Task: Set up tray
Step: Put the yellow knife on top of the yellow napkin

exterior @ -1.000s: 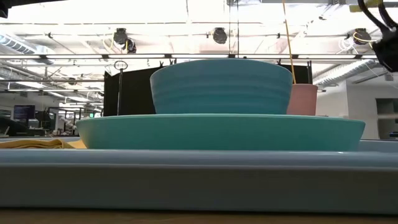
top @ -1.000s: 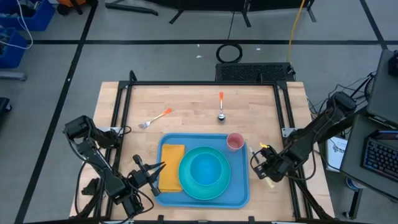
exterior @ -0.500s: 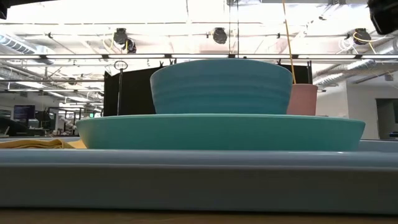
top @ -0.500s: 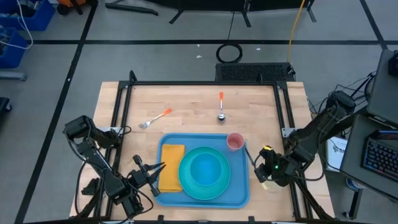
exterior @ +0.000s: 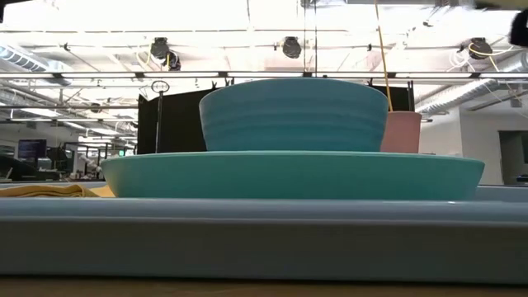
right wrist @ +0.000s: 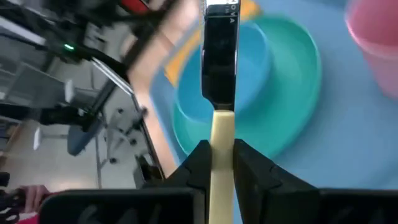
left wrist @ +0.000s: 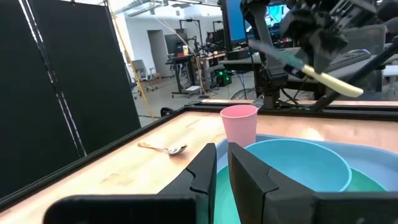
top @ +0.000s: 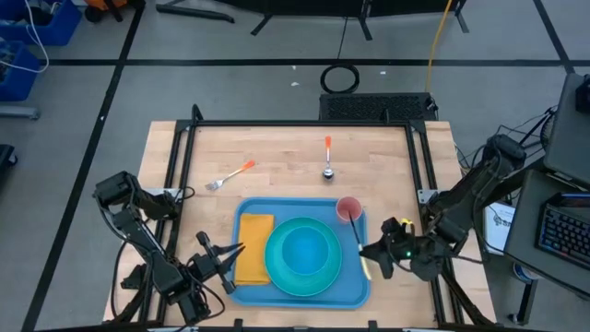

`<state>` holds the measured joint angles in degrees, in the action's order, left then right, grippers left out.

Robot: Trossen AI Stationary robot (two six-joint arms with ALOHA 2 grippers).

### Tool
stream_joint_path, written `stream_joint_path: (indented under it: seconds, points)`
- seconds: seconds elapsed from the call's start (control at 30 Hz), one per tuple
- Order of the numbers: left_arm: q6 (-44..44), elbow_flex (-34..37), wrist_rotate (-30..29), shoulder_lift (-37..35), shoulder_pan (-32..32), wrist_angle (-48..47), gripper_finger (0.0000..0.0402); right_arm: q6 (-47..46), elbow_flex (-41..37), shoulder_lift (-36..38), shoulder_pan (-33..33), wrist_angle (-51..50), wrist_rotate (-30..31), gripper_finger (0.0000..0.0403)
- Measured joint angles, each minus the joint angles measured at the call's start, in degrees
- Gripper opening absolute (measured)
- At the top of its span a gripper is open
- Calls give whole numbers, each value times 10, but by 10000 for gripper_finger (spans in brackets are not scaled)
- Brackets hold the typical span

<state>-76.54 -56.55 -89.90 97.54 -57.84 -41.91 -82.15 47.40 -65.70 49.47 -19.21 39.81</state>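
Observation:
The blue tray (top: 355, 290) lies at the table's near middle. In it are a teal plate (top: 318, 281) with a teal bowl (top: 304, 249), a yellow napkin (top: 253, 249) and a pink cup (top: 348, 209). My right gripper (top: 371, 251) is shut on a knife (top: 358, 235) with a dark blade and a cream handle, over the tray's right side, between the plate and the rim. My left gripper (top: 226, 251) is nearly shut and empty at the tray's left rim. It looks across the bowl (left wrist: 298, 158) to the cup (left wrist: 240, 124) and the raised knife (left wrist: 311, 65). My right gripper pinches the knife's cream handle (right wrist: 222, 134) between its two fingers, close to where the blade begins. The fingers come slanting down from the table's right and lie across the knife. The knife is lifted clear above the tray and tilted, blade end toward the cup.
An orange-handled fork (top: 230, 175) and an orange-handled spoon (top: 327, 157) lie on the bare wood beyond the tray. A black frame rail (top: 295, 124) runs round the table. A desk with a keyboard (top: 562, 226) stands off the right edge.
My right gripper has moved a little toward the table's left and turned, still holding the knife. The knife has swung in over the tray's right side, beside the plate.

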Motion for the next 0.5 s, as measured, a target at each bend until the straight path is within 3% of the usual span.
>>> stream_joint_path:
  seconds: [0.23,0.5]
  points:
    - [85,0,60,0,18,93,47,168,0,-52,-33,160,40,32]
    - [436,0,94,2,28,344,47,363,0,-159,-79,420,27,32]
